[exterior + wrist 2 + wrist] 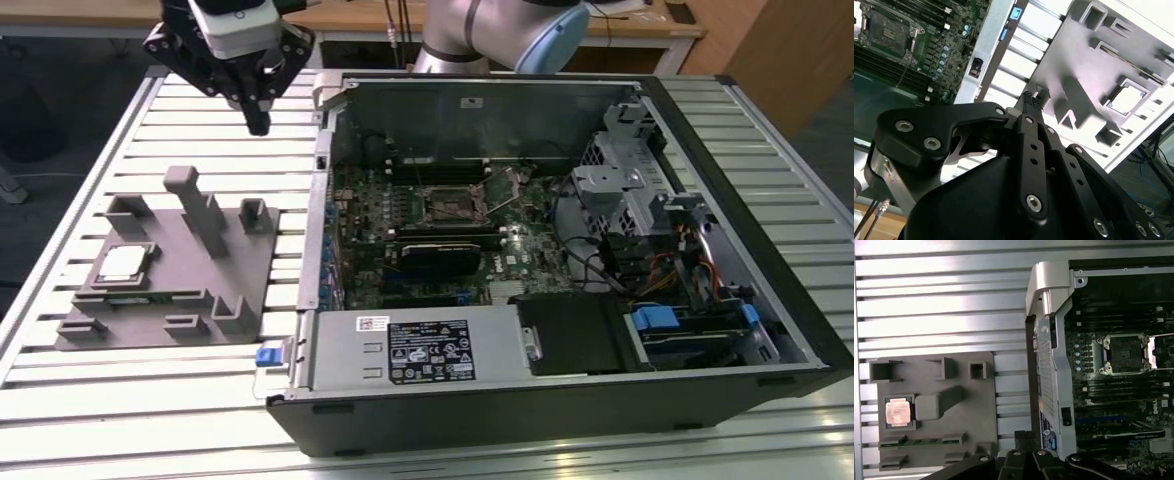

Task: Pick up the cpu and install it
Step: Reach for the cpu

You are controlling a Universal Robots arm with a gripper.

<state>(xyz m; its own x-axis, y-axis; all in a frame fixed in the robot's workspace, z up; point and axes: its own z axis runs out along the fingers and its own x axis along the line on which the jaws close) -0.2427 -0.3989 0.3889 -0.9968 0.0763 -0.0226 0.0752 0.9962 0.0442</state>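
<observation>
end effector [256, 125], closed and empty, hangs over the slatted metal bench [134, 400]; small silver-grey square cpu [123, 262] lies untouched in the grey plastic tray [150, 312], black square motherboard socket [447, 203] unfilled

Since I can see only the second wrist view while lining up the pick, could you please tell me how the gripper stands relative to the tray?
Observer: In the exterior view the gripper hangs raised over the table. It is beside the right edge of the grey tray, apart from it and holding nothing. The cpu lies in a tray pocket.
Operator: Thank you. Is the socket open?
Observer: In the first wrist view the socket lies bare, with its metal plate folded open to one side.
</observation>
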